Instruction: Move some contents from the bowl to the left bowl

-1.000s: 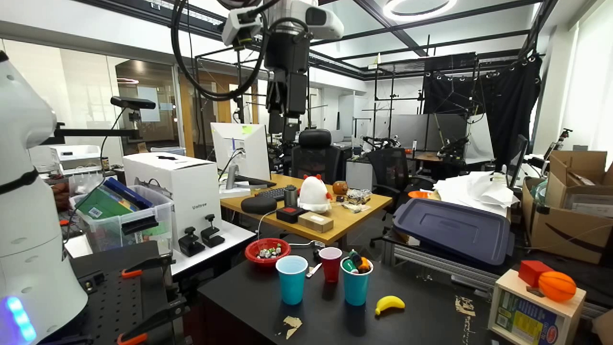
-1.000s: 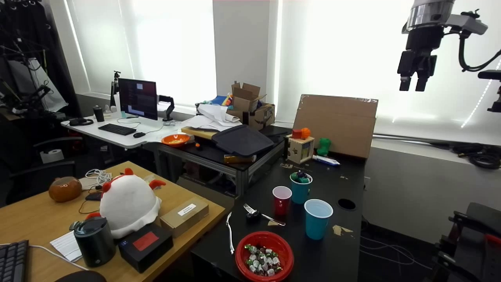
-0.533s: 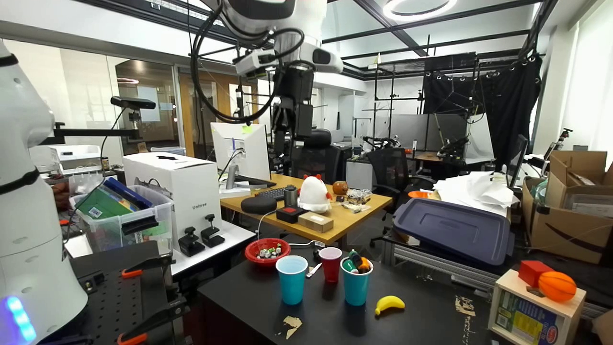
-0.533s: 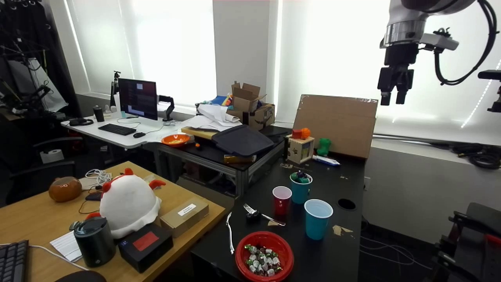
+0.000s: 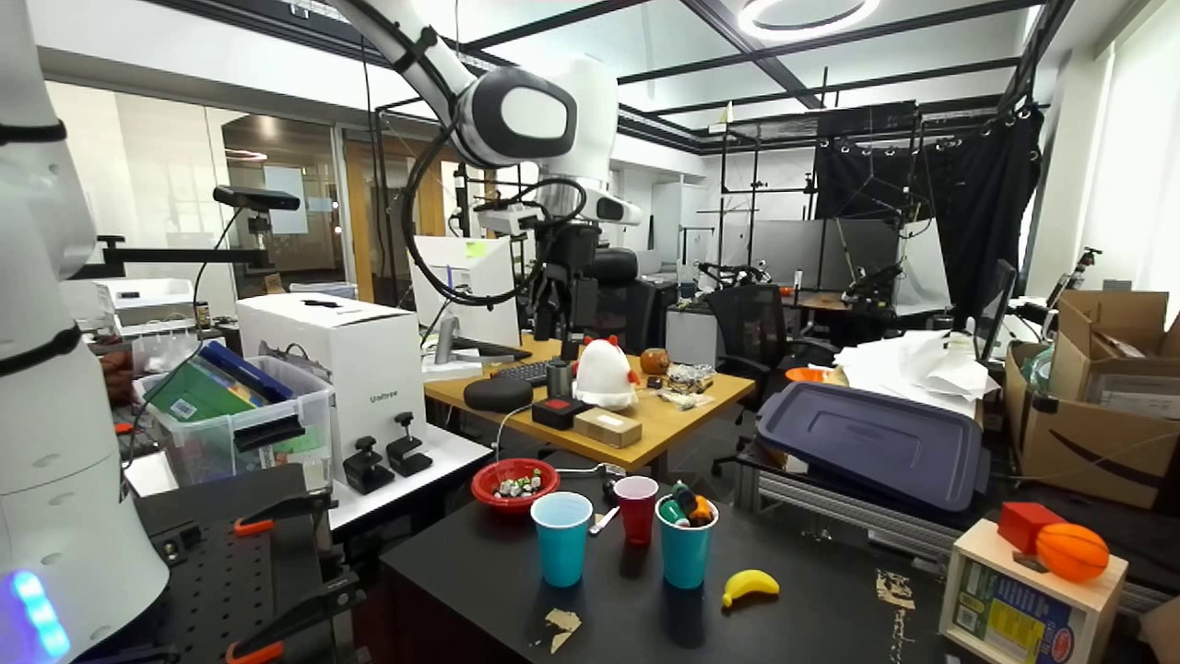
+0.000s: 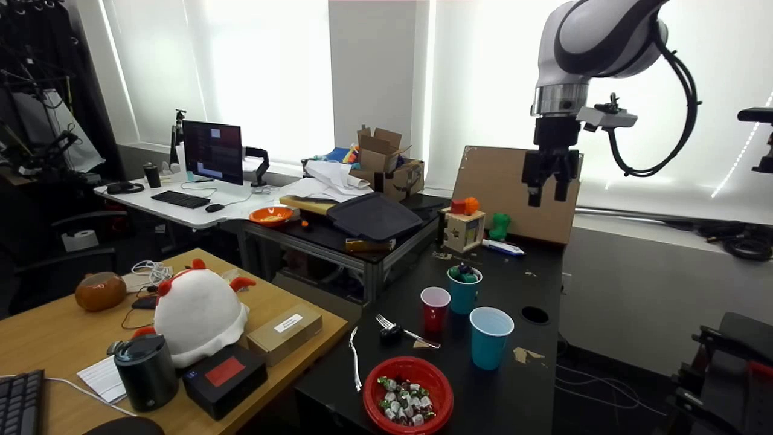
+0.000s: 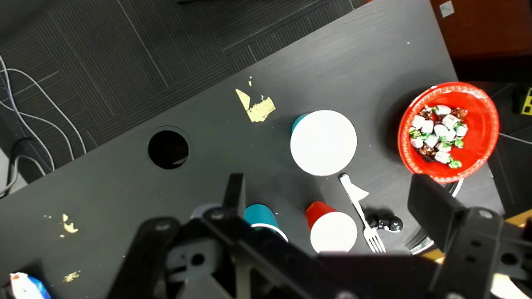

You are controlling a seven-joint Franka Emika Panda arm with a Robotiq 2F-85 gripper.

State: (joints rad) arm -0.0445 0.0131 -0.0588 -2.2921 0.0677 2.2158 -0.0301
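Three cups could be toppled if the gripper, spread wide and empty, is swung too low toward the bowl of candies.

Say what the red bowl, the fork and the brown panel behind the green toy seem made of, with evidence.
Red bowl: probably plastic, fairly glossy, judging by light glints along its rim.
Fork: likely polished metal, given its silvery shine, though coated plastic is possible.
Brown panel: apparently cardboard, flat brown and matt.
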